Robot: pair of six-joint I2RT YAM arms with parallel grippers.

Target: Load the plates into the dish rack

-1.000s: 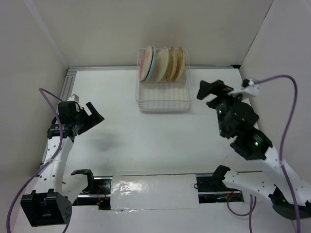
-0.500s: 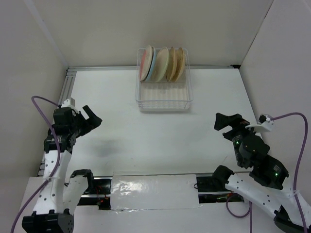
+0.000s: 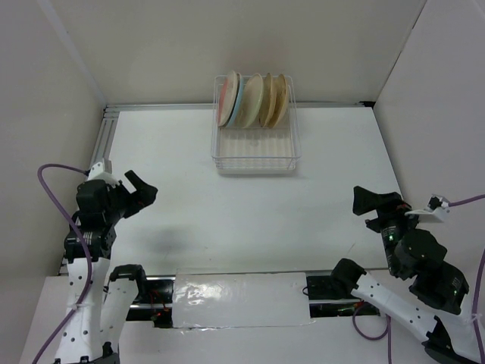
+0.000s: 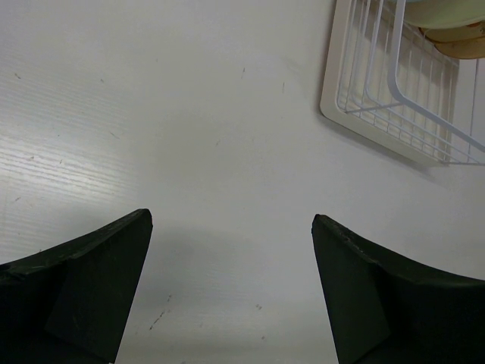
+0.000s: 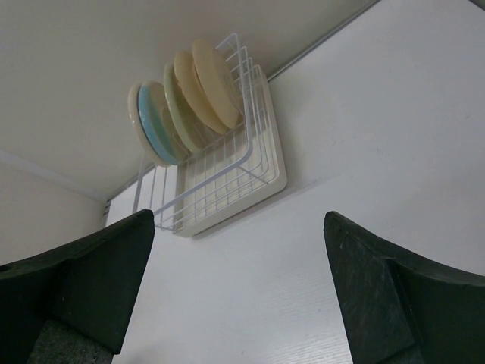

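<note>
Your plates (image 3: 252, 100) stand on edge in the rack (image 3: 255, 155) at the far side of the white table (image 3: 227, 205), close to the plain back wall (image 3: 227, 45). Your left gripper (image 4: 231, 220) and right gripper (image 5: 239, 215) gape wide near the front corners, holding nothing.

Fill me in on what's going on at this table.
The job is loading plates into a dish rack, and it looks done. The plates stand on edge in a row at the rack's far end; none lies on the table. The left gripper and right gripper are open, empty and well short of the rack.
</note>
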